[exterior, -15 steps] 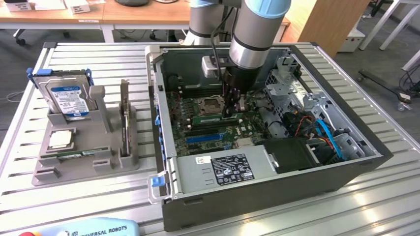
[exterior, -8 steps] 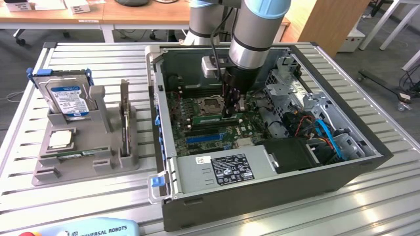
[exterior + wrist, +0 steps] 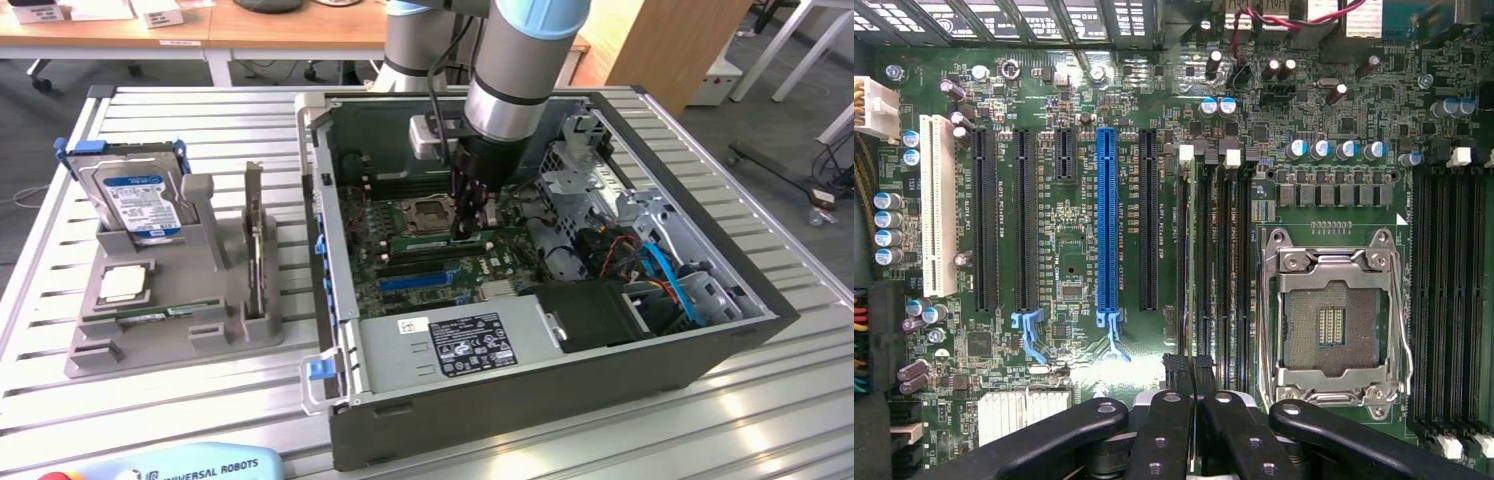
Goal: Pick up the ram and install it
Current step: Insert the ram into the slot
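The black metal gripper (image 3: pixel 1190 366) was pinched shut over the long black memory slots (image 3: pixel 1212 270); whether the green ram stick was gripped or seated could not be told.

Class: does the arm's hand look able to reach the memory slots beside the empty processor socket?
Likely yes. The case is open, and the hand hovers right over those memory slots with nothing in between.

One open computer case (image 3: pixel 507 415) sits on one counter (image 3: pixel 174 420). One grey holder (image 3: pixel 200 335) carries one hard drive (image 3: pixel 134 195), one upright card (image 3: pixel 254 225) and one square chip (image 3: pixel 123 284). The board (image 3: pixel 1079 270) shows one blue slot (image 3: pixel 1106 220), one white slot (image 3: pixel 939 215).
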Tool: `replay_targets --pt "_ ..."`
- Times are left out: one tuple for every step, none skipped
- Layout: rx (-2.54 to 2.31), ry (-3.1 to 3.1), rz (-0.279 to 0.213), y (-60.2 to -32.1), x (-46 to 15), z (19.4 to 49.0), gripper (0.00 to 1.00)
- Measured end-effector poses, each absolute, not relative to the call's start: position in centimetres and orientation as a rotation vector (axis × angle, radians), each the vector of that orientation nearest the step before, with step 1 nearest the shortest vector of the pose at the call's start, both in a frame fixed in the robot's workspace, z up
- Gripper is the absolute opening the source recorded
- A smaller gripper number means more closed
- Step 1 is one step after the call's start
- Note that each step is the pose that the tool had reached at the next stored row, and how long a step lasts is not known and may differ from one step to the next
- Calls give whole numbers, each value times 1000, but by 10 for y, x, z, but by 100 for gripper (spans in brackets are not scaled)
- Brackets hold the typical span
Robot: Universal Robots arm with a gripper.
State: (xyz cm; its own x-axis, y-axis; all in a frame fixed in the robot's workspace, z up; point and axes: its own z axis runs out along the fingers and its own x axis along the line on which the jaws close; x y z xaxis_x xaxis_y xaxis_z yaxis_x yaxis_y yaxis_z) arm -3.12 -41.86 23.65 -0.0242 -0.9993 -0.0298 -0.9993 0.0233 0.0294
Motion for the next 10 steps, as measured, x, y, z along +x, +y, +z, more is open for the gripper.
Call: replay_targets --pt "-2194 2247 66 -419 -31 236 11" --pt "-2194 2247 66 -419 -31 236 11" --pt "-2194 2247 66 -419 -31 236 11" --pt "-2194 2247 66 -419 -31 236 11" --pt "-2194 2247 66 -419 -31 236 11" --pt "-2194 2247 66 -419 -31 236 11" --pt "-2194 2247 66 -419 -31 236 11" --pt "-2194 2247 66 -419 -31 236 11" --pt "-2195 2246 66 -419 -31 236 11" --pt "-2199 2241 66 -419 -31 236 11"
